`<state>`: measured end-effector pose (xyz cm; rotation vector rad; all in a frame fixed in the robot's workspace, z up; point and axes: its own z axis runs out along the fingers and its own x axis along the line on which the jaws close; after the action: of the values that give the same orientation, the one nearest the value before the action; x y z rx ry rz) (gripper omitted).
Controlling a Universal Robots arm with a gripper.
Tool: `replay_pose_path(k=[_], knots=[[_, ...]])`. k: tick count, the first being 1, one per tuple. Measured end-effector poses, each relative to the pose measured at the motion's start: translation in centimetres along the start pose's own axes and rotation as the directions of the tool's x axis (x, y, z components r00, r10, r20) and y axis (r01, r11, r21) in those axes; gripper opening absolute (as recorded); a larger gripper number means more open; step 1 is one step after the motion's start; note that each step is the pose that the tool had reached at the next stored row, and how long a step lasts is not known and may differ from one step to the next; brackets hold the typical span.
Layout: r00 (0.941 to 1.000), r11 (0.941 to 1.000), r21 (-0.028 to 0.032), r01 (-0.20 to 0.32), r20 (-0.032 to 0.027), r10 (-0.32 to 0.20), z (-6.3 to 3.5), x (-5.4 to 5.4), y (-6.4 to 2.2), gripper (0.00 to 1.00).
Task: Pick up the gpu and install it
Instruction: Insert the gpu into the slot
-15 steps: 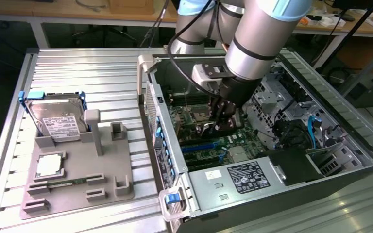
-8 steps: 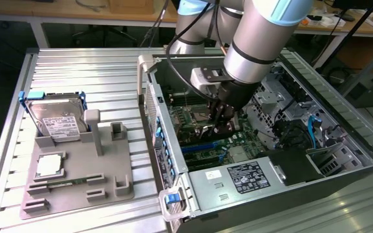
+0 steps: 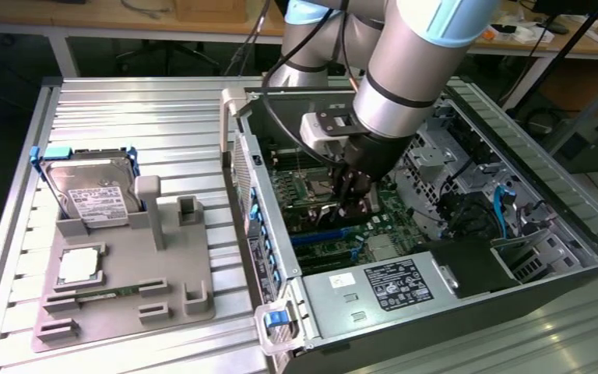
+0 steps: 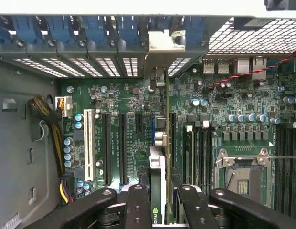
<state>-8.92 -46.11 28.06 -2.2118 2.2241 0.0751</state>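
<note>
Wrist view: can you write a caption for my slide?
Gripper holds the gpu edge-on above the green motherboard, its metal bracket up at the case's rear slots.

My matt black metal claw (image 4: 157, 202) grips the gpu (image 4: 157, 188), its bracket dull silver metal; beneath it, glossy green motherboard (image 4: 119, 95).

case walls (image 3: 278, 234) hemming slots, cables (image 4: 50, 119) beside
</note>
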Motion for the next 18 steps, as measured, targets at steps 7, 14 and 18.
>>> replay_pose_path(k=[7, 14, 18], knots=[[1.0000, 1.0000, 0.0001, 0.000, 0.0002, 0.000, 1.01, 0.0, 0.38, 0.27], [1.0000, 1.0000, -0.0001, 0.000, 0.0000, 0.000, 1.32, 0.1, 0.53, 0.27], [1.0000, 1.0000, 0.0000, 0.000, 0.0001, 0.000, 1.53, 0.3, 0.51, 0.27]])
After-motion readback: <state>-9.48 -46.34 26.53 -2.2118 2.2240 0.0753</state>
